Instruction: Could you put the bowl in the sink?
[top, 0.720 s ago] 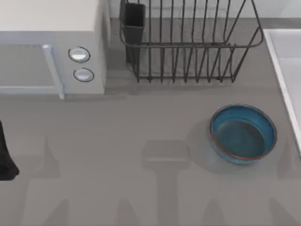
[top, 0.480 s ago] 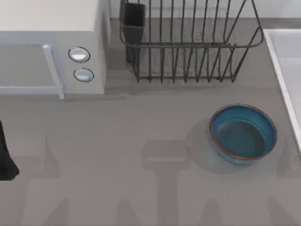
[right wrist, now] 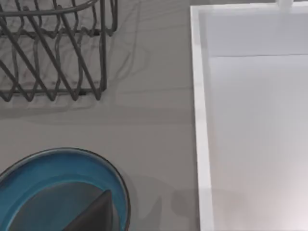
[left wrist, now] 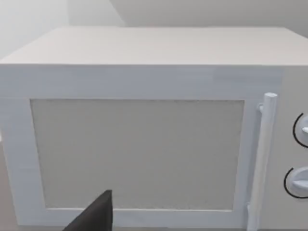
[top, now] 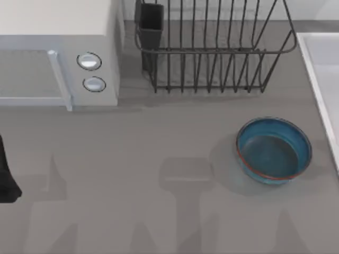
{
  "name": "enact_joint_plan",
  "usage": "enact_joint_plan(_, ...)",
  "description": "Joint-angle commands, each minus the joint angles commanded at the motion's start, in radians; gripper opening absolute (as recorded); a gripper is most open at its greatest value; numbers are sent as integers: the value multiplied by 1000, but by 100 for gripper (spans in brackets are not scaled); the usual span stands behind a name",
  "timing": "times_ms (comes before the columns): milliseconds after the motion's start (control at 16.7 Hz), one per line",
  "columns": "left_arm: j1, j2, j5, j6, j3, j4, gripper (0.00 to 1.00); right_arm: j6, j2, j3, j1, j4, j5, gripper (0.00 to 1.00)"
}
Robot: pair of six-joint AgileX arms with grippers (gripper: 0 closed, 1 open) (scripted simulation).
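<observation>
The bowl (top: 273,151) sat upright and empty on the grey table (top: 159,159), toward its right side and just beside the pale raised rim of the sink (top: 317,79), which ran along the table's right edge. Farther back stood the dark wire dish rack (top: 212,53), and at the far left the white microwave (top: 53,53), its door shut. The right pincer (right wrist: 94,214) showed as a dark finger tip in the right wrist view, hanging over the bowl's teal-grey inside near its rim, with the sink's rim and flat floor close by; whether its fingers were spread or pressed together could not be told. The left arm (top: 6,174) was parked at the table's left edge, and the left pincer (left wrist: 94,214) faced the microwave door; its state could not be told either. Nothing held the bowl, so the task seemed barely begun, with a grasp on the rim as the likely next step. The glazed wall looked smooth and slanted, so a shallow pinch on the rim could slip and tip the bowl. Carried too low, the bowl could catch the sink's raised rim and be knocked loose, and a wide swing toward the back might strike the rack's wires
</observation>
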Motion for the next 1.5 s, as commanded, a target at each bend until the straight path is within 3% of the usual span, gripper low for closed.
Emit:
enact_joint_plan(420,0,0,0,0,0,0,100,84,733,543,81,-460,2,100)
enact_joint_plan(840,0,0,0,0,0,0,100,147,1211,952,141,-777,0,100)
enact_joint_plan(1080,0,0,0,0,0,0,100,159,1303,1040,153,-837,0,100)
enact_joint_plan(1500,0,0,0,0,0,0,100,157,1312,1002,150,-795,0,100)
